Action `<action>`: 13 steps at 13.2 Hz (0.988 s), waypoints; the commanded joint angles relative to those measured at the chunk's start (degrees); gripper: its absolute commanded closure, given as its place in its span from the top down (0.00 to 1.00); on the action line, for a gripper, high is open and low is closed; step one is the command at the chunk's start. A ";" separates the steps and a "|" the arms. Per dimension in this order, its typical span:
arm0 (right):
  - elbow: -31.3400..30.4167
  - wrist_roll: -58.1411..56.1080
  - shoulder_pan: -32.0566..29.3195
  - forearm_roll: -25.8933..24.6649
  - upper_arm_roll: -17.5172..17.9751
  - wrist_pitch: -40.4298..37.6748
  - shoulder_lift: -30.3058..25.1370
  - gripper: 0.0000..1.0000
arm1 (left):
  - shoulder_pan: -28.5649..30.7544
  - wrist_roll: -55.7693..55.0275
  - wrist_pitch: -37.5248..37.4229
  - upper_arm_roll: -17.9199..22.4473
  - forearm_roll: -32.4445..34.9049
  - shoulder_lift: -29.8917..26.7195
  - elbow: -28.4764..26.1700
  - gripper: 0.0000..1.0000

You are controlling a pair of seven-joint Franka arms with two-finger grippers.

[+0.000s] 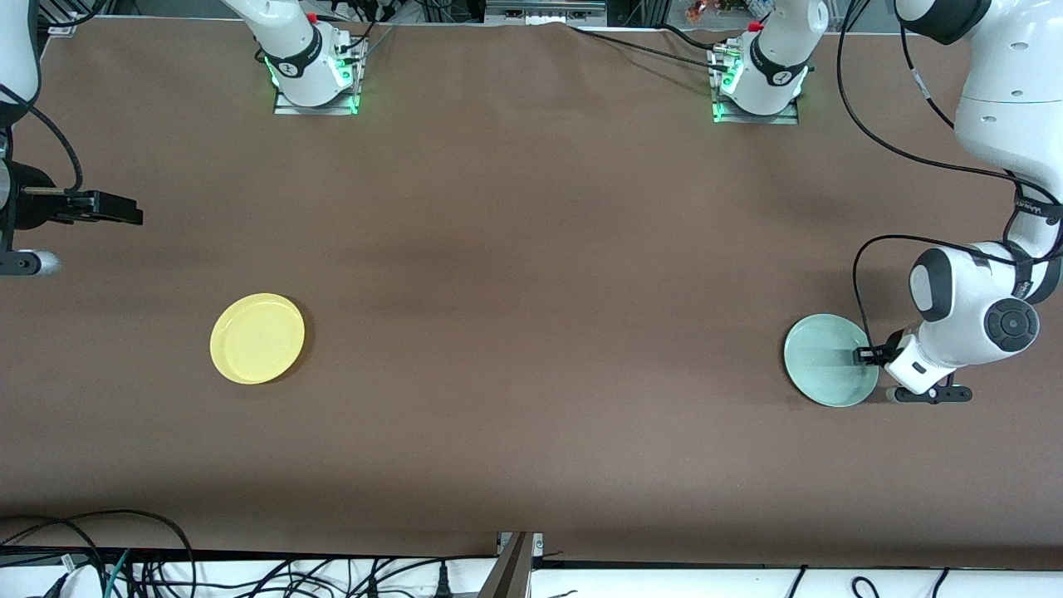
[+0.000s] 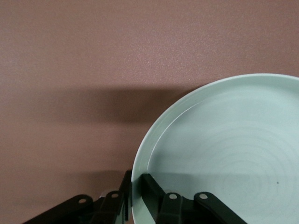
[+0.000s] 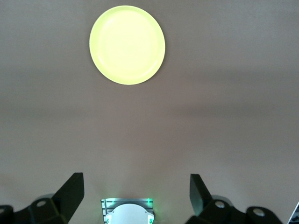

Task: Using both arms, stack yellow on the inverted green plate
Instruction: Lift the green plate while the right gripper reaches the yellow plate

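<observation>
The yellow plate lies rim up on the brown table toward the right arm's end; it also shows in the right wrist view. The pale green plate sits hollow side up toward the left arm's end. My left gripper is low at that plate's edge. In the left wrist view the left gripper has one finger inside and one outside the green plate's rim, closing on it. My right gripper hangs high over the table's right-arm end, open and empty, as its wrist view shows.
The right arm's base and the left arm's base stand along the table's edge farthest from the front camera. The right arm's base shows between the open fingers. Bare brown table lies between the two plates.
</observation>
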 commanded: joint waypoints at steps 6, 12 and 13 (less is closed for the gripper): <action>0.09 -0.08 -2.29 -0.16 0.28 13.22 13.57 1.00 | -2.00 2.99 -6.42 -1.14 2.16 -7.07 0.47 0.00; -1.49 0.01 -4.31 0.55 0.36 22.44 20.08 1.00 | -8.49 2.64 -25.99 -1.31 2.16 -9.27 13.90 0.00; -2.97 -0.17 -5.71 2.55 0.36 24.29 20.26 1.00 | -9.99 2.64 -28.55 -1.05 2.59 -9.36 15.75 0.00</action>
